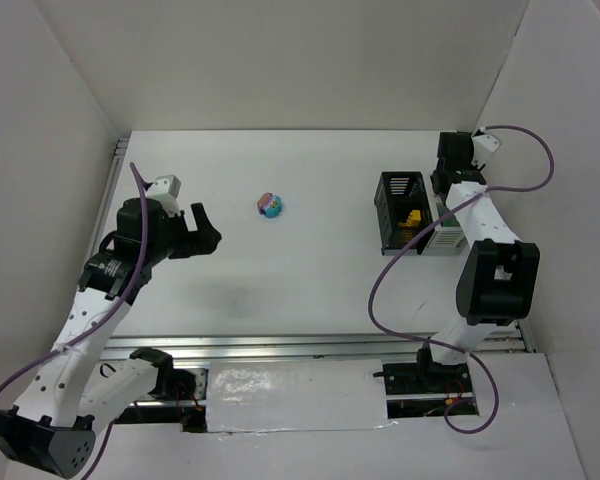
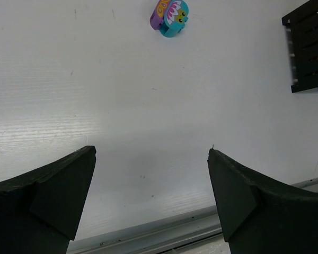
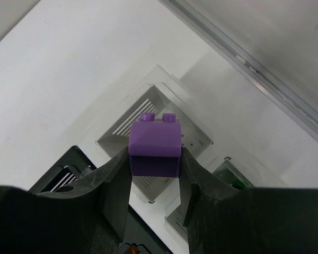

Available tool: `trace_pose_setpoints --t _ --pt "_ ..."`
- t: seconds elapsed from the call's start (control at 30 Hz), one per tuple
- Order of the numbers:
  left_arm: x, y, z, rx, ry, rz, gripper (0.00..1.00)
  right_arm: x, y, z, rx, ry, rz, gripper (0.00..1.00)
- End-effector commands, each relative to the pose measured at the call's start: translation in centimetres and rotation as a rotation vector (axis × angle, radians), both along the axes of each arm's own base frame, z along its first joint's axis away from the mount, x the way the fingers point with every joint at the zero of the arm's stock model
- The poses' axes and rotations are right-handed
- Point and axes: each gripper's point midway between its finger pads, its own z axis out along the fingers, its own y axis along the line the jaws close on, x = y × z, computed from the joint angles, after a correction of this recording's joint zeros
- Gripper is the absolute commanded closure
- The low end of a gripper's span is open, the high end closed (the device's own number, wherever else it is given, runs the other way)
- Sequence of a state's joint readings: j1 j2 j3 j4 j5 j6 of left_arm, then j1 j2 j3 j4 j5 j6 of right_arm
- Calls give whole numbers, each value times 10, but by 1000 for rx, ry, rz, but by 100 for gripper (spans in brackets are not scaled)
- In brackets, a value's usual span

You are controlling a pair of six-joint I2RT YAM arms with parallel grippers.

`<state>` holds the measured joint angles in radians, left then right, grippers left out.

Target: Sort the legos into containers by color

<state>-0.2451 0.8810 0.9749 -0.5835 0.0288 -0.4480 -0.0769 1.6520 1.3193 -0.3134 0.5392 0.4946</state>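
Note:
A small cluster of legos (image 1: 270, 207) in purple, teal and pink lies on the table's middle left; it also shows in the left wrist view (image 2: 169, 16). My left gripper (image 1: 205, 235) is open and empty, to the left of the cluster and apart from it (image 2: 151, 153). My right gripper (image 3: 155, 164) is shut on a purple lego (image 3: 155, 142) and holds it above a low white bin (image 3: 128, 120). In the top view the right gripper (image 1: 444, 185) is beside the black bin (image 1: 400, 210), which holds yellow legos (image 1: 412, 217). Something green (image 3: 230, 174) lies in another white bin.
The right arm (image 1: 495, 270) crosses over a white bin (image 1: 446, 241) at the right. The black bin's corner shows in the left wrist view (image 2: 310, 47) and the right wrist view (image 3: 63, 168). A metal rail (image 1: 310, 345) runs along the near edge. White walls enclose the table.

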Motion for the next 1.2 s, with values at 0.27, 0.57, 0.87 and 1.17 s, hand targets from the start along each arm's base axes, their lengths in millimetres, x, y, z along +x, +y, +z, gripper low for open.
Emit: trace_pose_setpoints --t 0.27,0.57,0.87,1.17 --pt "2 -8 -1 -9 -15 -54 0 23 -2 34 -19 -81 22 40" --pt "5 -6 -4 0 2 -40 1 22 7 48 14 -110 54 32" --pt "47 -26 -18 -92 134 68 0 -8 147 93 169 -213 472 1" --pt "164 -96 -81 109 146 -62 0 -122 281 122 407 -290 1070 0"
